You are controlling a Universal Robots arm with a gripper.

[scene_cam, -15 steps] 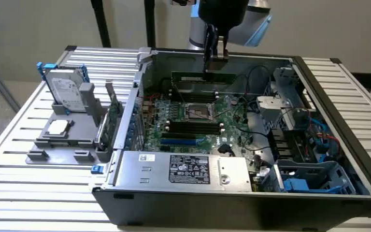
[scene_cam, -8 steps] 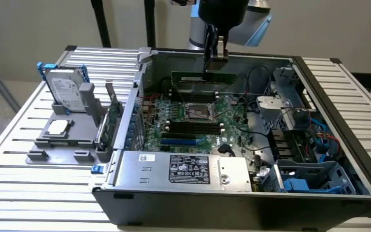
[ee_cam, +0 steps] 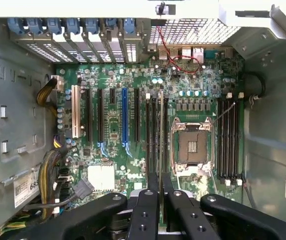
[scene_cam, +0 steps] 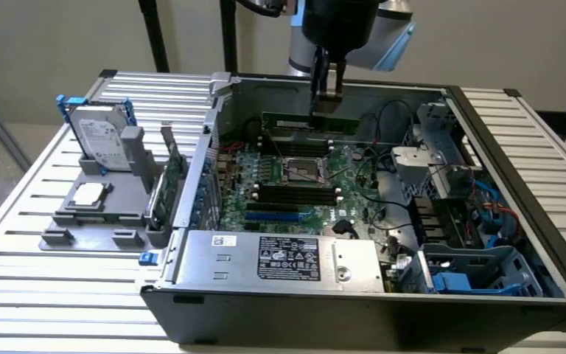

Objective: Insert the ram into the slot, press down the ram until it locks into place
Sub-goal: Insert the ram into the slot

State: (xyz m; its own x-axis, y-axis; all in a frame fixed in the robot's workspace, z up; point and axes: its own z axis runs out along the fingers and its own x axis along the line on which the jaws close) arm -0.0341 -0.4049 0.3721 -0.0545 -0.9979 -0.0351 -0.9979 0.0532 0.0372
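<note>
Clamped on the long thin green circuit-board ram [scene_cam: 308, 122], the claw [scene_cam: 326, 109] holds it just above the long black plastic slot [ee_cam: 155, 140]; seating and locking look undone.

The hand [ee_cam: 160, 186] hides the ram's [ee_cam: 161, 131] gripped part.

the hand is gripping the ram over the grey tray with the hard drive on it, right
Not quite. The hand does grip the ram, but it is over the motherboard inside the open case, not over the grey tray. The exterior view shows it.
</note>
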